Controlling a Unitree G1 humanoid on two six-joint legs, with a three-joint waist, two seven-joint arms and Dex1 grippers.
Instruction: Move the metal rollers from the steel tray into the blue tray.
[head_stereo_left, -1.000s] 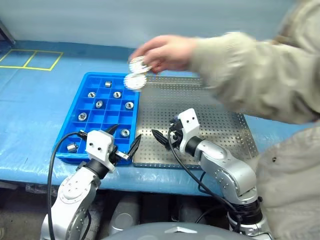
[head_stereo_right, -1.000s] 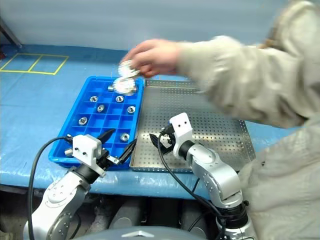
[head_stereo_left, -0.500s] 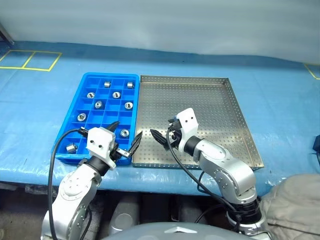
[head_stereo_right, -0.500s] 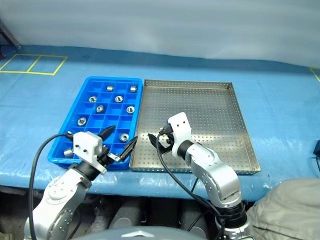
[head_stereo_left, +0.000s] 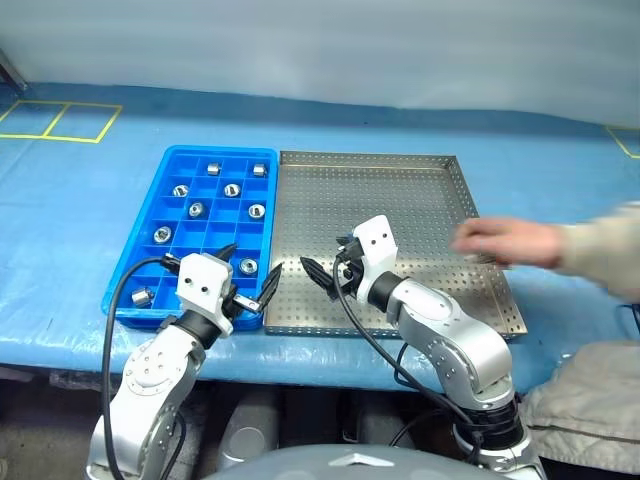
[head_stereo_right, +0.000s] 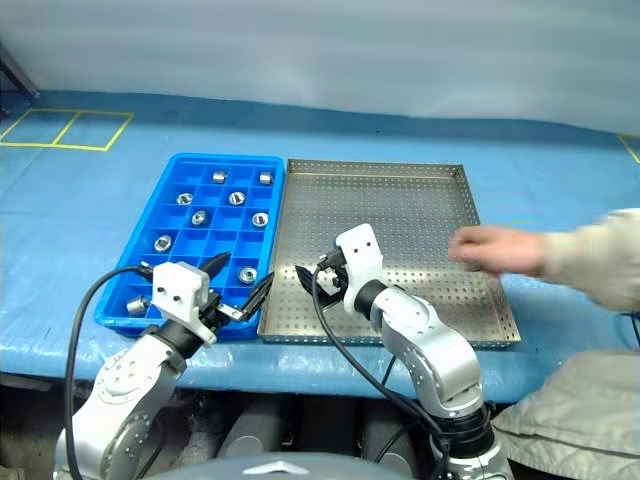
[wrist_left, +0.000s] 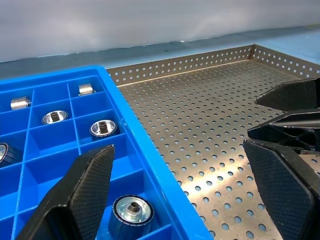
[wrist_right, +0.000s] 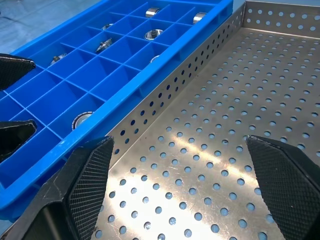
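- Rollers (head_stereo_left: 196, 209): all that can be seen lie in the blue tray (head_stereo_left: 135, 268), one to a compartment. Two sit along its far edge, several through the middle rows, one near the near-right corner and one in the near-left corner. Some lie on their sides, others stand with the hole upward.
- Steel tray (head_stereo_left: 400, 190): the perforated floor shows bare in the head and wrist views. No roller can be made out on it, though part of the near floor is hidden behind the right arm.
- The two trays sit side by side, long edges touching or very nearly so, on the blue-covered table (head_stereo_left: 80, 190).
- Left gripper (head_stereo_left: 247, 288): jaws spread wide and empty, hovering over the near-right corner of the blue tray, fingers straddling its rim.
- Right gripper (head_stereo_left: 322, 275): jaws likewise wide apart and empty, hovering low over the near-left part of the steel tray, just beside the left gripper.
- A person's hand (head_stereo_left: 497, 242), blurred, reaches in over the right edge of the steel tray; whether it carries anything cannot be told.
- Assessment: the steel tray appears empty as far as the views show, with the visible rollers still in the blue tray. Only the patch hidden behind the right arm is unchecked.
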